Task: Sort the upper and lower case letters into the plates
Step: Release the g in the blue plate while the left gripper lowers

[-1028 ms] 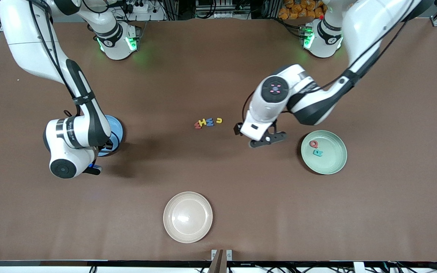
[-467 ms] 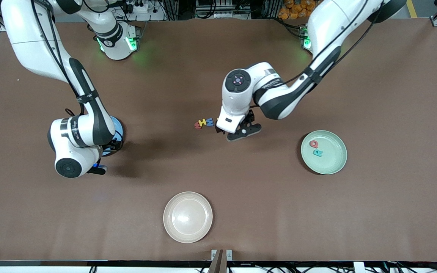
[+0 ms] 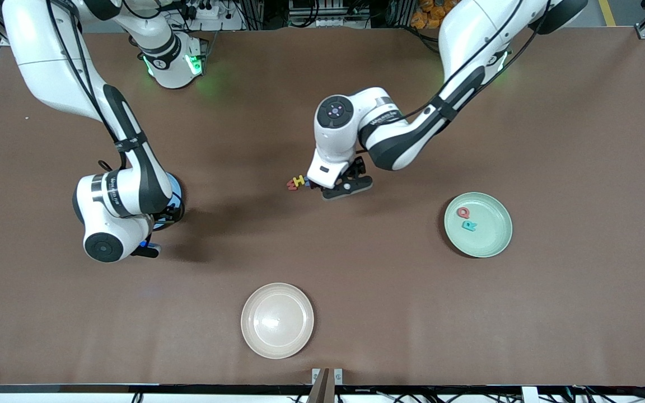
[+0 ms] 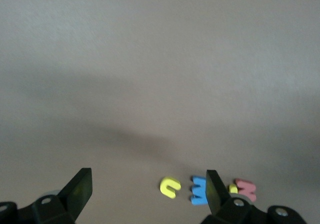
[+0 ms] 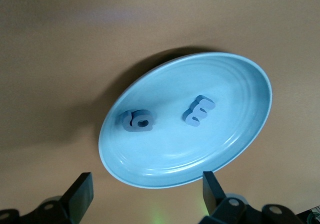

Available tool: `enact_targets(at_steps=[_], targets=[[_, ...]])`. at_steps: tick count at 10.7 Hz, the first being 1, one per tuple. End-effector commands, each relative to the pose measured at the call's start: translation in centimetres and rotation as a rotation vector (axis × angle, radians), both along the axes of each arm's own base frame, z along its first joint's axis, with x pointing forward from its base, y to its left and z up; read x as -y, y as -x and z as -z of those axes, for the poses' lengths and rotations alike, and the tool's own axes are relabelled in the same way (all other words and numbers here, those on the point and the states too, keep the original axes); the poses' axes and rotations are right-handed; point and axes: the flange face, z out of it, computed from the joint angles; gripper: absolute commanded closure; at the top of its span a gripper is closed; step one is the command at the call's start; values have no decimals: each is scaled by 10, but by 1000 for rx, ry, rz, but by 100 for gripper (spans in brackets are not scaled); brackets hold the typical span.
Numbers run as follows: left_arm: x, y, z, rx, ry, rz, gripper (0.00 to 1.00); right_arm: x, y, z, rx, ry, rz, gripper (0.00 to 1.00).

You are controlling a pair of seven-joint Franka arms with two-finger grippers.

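Blue chunky foam letter (image 4: 199,190) between spread left gripper (image 4: 145,191) fingers | risk: packed yellow neighbours get dragged | right gripper (image 5: 145,191) spread, empty, over blue plate (image 5: 240,144)

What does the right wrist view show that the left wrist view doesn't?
Only the right wrist view: the blue plate holding two blue letters, under the open right tool. Only the left wrist view: a row of loose letters on the bare table, yellow, blue and red, under the open left tool. Both show brown tabletop.
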Motion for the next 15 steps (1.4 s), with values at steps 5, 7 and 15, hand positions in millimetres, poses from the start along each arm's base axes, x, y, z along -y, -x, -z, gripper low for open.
enact_targets(at_steps=[5,7,15], targets=[[27,22,21,52,-25,80,0,-1,2,-5,5,-12,-3,4],[26,18,29,91,-41,148,0,-1,2,-5,5,-12,-3,4],[17,-10,28,88,-29,527,0,-3,1,-6,4,-28,11,4]])
